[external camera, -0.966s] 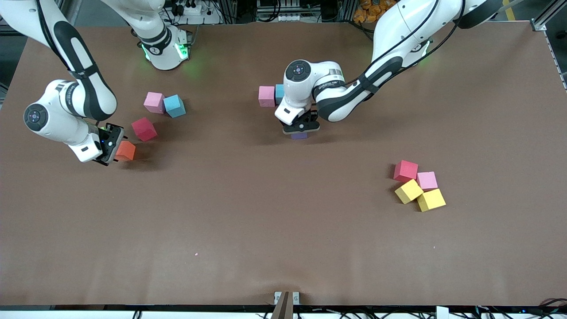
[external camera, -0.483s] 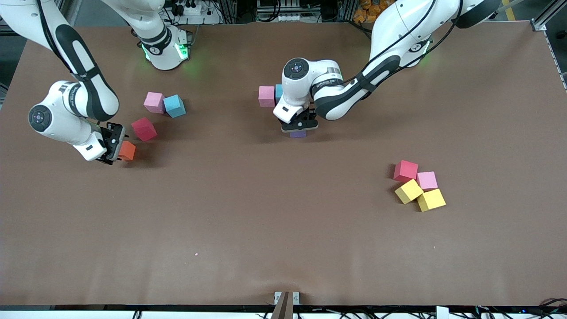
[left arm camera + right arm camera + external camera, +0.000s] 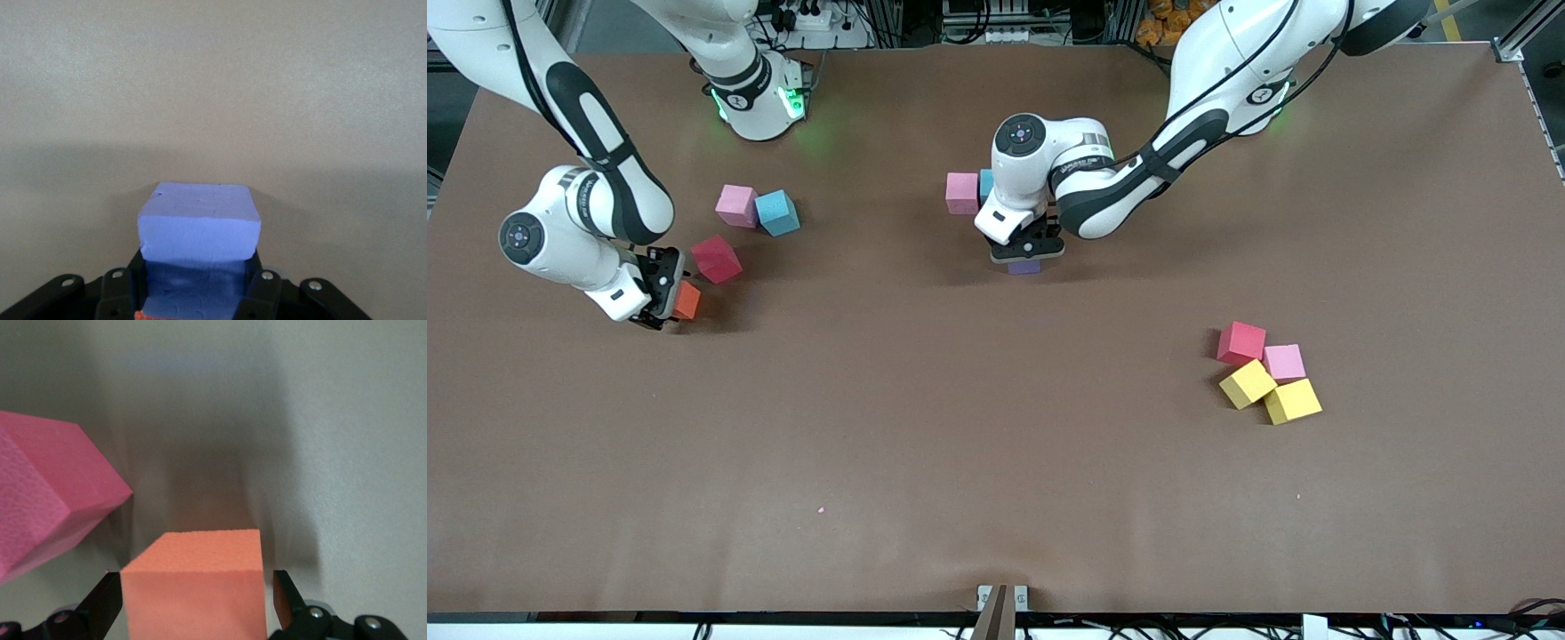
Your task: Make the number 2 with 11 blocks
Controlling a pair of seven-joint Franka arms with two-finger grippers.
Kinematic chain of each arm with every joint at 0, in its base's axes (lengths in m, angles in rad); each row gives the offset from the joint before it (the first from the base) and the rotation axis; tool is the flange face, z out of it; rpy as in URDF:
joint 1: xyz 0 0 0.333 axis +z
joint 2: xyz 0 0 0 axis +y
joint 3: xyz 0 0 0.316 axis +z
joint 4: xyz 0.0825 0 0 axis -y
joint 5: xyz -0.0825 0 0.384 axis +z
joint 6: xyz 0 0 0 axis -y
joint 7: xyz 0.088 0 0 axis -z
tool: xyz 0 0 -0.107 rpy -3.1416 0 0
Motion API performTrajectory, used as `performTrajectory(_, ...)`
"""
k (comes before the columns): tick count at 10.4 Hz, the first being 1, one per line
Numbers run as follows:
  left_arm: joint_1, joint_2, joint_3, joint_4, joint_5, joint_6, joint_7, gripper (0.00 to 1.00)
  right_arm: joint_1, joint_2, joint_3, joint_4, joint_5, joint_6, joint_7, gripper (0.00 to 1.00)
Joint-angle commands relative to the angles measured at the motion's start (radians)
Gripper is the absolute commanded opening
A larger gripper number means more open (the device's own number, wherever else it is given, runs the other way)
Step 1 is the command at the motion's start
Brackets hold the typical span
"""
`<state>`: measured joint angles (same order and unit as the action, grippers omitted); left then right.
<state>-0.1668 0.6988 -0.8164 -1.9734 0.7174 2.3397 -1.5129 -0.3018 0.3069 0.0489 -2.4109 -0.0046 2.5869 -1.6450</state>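
Observation:
My left gripper (image 3: 1025,259) is shut on a purple block (image 3: 1024,266), held low over the table next to a pink block (image 3: 962,193) and a blue block (image 3: 986,184) that my arm partly hides. In the left wrist view the purple block (image 3: 199,227) fills the jaws of that gripper (image 3: 199,283). My right gripper (image 3: 676,300) is open and straddles an orange block (image 3: 688,300) on the table; its fingertips (image 3: 287,597) stand off the orange block (image 3: 193,583) on both sides. No number 2 is in view.
A red block (image 3: 716,259), a pink block (image 3: 736,205) and a blue block (image 3: 777,212) lie close to the right gripper. Toward the left arm's end sit a red block (image 3: 1241,342), a pink block (image 3: 1284,362) and two yellow blocks (image 3: 1247,383).
My right gripper has slid in over the orange block, so its fingers now flank it. My left gripper has held still with the purple block.

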Motion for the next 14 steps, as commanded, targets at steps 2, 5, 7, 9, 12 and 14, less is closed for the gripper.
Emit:
performTrajectory(2,-0.014,0.004,0.022,-0.050,0.027,0.018,-0.041,0.59,-0.033,-0.003,0.015,-0.014,0.017,0.035,-0.041,0.54)
performTrajectory(5,-0.011,0.004,0.025,-0.047,0.027,0.017,-0.039,0.63,-0.014,-0.049,0.034,-0.013,0.018,0.021,-0.007,0.35)
performTrajectory(7,-0.013,0.004,0.023,-0.047,0.027,0.017,-0.041,0.65,-0.013,-0.109,0.052,-0.013,0.018,0.019,0.031,0.36)
performTrajectory(9,-0.011,0.004,0.025,-0.036,0.025,0.015,-0.059,1.00,-0.013,-0.109,0.078,0.013,0.031,0.024,0.074,0.36)
performTrajectory(12,-0.019,0.001,0.023,0.014,0.022,0.015,-0.062,1.00,-0.005,-0.112,0.126,0.050,0.087,0.021,0.097,0.35)
performTrajectory(14,-0.019,-0.007,0.019,0.040,0.013,0.013,-0.066,1.00,0.015,-0.109,0.127,0.068,0.089,0.018,0.164,0.35)
